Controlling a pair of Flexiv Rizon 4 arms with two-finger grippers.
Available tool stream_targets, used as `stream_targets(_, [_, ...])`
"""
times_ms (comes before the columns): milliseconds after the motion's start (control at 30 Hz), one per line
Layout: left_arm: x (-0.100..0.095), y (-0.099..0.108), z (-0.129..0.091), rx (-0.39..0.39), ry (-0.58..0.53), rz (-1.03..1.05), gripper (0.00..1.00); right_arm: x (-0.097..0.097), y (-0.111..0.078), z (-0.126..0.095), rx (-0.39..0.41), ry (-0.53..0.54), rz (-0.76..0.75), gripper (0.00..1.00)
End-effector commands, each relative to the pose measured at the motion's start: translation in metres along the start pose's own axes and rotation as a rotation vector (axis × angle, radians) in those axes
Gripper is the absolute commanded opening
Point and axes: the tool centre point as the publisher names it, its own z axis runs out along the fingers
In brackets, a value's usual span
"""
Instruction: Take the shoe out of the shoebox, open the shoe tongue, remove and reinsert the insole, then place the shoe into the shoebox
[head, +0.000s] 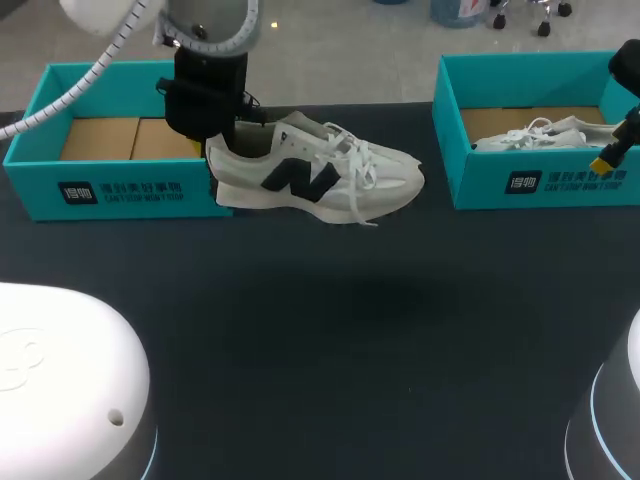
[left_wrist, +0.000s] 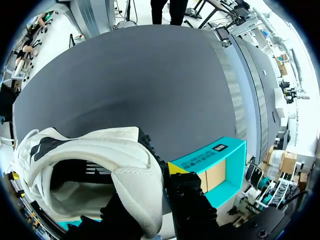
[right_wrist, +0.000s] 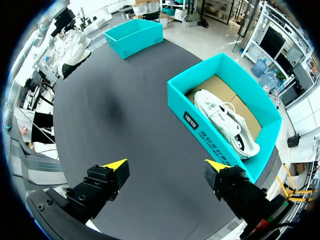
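A white sneaker with a dark side logo (head: 320, 180) hangs level above the dark table, just in front of the left teal shoebox (head: 100, 190). My left gripper (head: 214, 158) is shut on its heel collar. In the left wrist view one yellow-tipped finger (left_wrist: 176, 168) lies outside the heel (left_wrist: 135, 185) and the other is inside the shoe opening. The left shoebox (left_wrist: 216, 159) shows bare cardboard inside. My right gripper (right_wrist: 165, 167) is open and holds nothing, hovering near the right teal shoebox (right_wrist: 200, 127); its yellow tip (head: 604, 161) shows at the head view's right edge.
The right shoebox (head: 540, 185) holds a second white sneaker (head: 535, 135), also seen lying on its side (right_wrist: 225, 122) in the right wrist view. The dark table (head: 330, 320) stretches between and in front of the boxes. White robot housings (head: 60, 380) fill the near corners.
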Motion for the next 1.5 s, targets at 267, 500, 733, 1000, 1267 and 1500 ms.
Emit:
stream_targets(267, [0.002, -0.001, -0.001, -0.003, -0.004, 0.001, 0.0, -0.001, 0.0, 0.0, 0.001, 0.001, 0.0, 1.0])
stream_targets(500, [0.002, -0.001, -0.001, -0.003, -0.004, 0.001, 0.0, -0.001, 0.0, 0.0, 0.001, 0.001, 0.0, 1.0])
stream_targets(733, [0.002, -0.001, -0.001, -0.003, -0.004, 0.001, 0.0, -0.001, 0.0, 0.0, 0.001, 0.001, 0.0, 1.0])
stream_targets(1000, [-0.02, -0.039, -0.005, 0.007, 0.001, 0.008, 0.0, -0.001, 0.0, 0.0, 0.001, 0.001, 0.0, 1.0])
stream_targets(1267, [-0.032, -0.048, 0.011, -0.004, 0.002, -0.03, 0.0, -0.001, 0.0, 0.0, 0.001, 0.001, 0.0, 1.0])
stream_targets(1500, [-0.032, -0.048, 0.011, -0.004, 0.002, -0.03, 0.0, -0.001, 0.0, 0.0, 0.001, 0.001, 0.0, 1.0])
